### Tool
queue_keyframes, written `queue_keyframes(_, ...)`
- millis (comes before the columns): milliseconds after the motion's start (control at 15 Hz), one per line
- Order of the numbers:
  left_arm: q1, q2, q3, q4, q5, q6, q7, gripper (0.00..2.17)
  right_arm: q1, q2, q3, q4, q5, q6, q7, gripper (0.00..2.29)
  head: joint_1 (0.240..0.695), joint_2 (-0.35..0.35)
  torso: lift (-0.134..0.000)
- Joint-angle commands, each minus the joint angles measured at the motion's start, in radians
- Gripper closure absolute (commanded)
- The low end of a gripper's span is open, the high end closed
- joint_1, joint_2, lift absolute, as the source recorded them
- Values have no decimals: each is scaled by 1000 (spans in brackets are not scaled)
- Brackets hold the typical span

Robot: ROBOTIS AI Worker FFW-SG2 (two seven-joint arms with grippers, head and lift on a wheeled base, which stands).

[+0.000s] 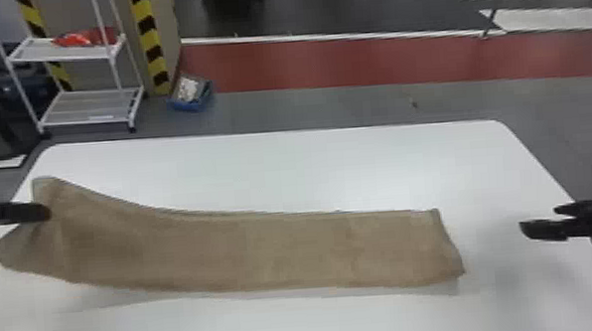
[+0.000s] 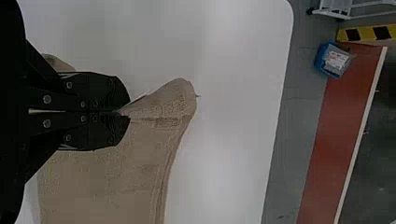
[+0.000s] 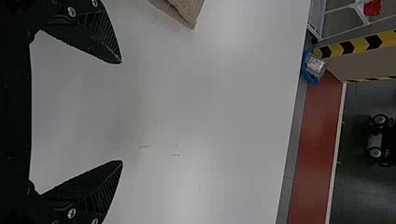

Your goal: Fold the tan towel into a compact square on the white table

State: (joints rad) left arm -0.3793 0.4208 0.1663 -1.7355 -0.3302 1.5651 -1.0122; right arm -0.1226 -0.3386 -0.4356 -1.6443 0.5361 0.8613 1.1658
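Left gripper [image 2: 125, 112]: closest to the left wrist camera, its two fingers pinched on the tan towel [image 1: 291, 252] near the middle of the left short edge, that end raised from the white table [image 1: 310, 166]. The step looks like bringing this end over to the right.
Left corners: drooping either side of the pinch, so likely to tuck under. Carry them over in a low, even arc and let them drop flat before letting go.
Flat run: best left as the anchor. Too hard a pull would likely drag the whole strip; lay the raised part with its long edges over those beneath.
Right gripper [image 3: 121, 112]: off beyond the right end, apart from the cloth, fingers spread, holding nothing. It could steady the flat part if the strip starts to slide.
Towel, left: tented and flared, a soft crease running from the pinch, the far corner curling up.
Towel, middle: a long band lying across the table, plain tan weave, faint cross creases; its far edge shows stacked lines, so probably more than one layer.
Towel, right: flat and fairly square, the short edge slanting a little, the near corner slightly pointed.
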Motion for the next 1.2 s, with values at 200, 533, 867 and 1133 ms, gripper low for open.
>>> queue_keyframes(200, -35, -5, -39, -292, -10, 6, -39, 2145, 0, 0, 1, -2, -8, 3, 0, 130, 695, -97, -123)
queue_keyframes(533, -26, -149, -284, -472, -115, 6, -39, 2145, 11, -4, 3, -14, -8, 9, 2, 130, 695, -205, -123)
queue_keyframes(867, -12, -283, -551, -461, -305, 6, -45, 2142, 38, -25, -22, -15, -34, 0, 3, 130, 695, -350, -123)
queue_keyframes(1133, 0, -321, -708, -407, -437, 6, -89, 2098, 40, -28, -26, 5, -41, -43, 2, 130, 695, -350, -123)
